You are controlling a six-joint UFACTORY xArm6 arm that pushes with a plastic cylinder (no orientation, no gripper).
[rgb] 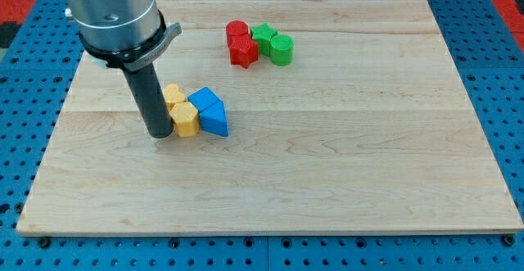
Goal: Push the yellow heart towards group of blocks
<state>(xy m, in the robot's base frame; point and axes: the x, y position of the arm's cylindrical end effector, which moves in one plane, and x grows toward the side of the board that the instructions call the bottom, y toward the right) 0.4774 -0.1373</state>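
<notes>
Wooden bench (327,181) fills view. My tip (160,133) at 9 o'clock side of bench; end effector is bare rod, nothing to part or clamp. Tip touching yellow hexagon (185,119) from its 9 o'clock side. Second yellow block (173,94), the heart, just at hexagon's 11 o'clock. Blue blocks (209,110) touching hexagon at 3 o'clock. Well apart, toward 1 o'clock: red blocks (241,43), then green star (264,34) and green cylinder (282,48), clustered together.

The arm's grey housing (110,9) is cut off by the view's top edge. The rod (151,99) hides the left sides of two yellow blocks (180,111), but the back one is plainly the heart.
</notes>
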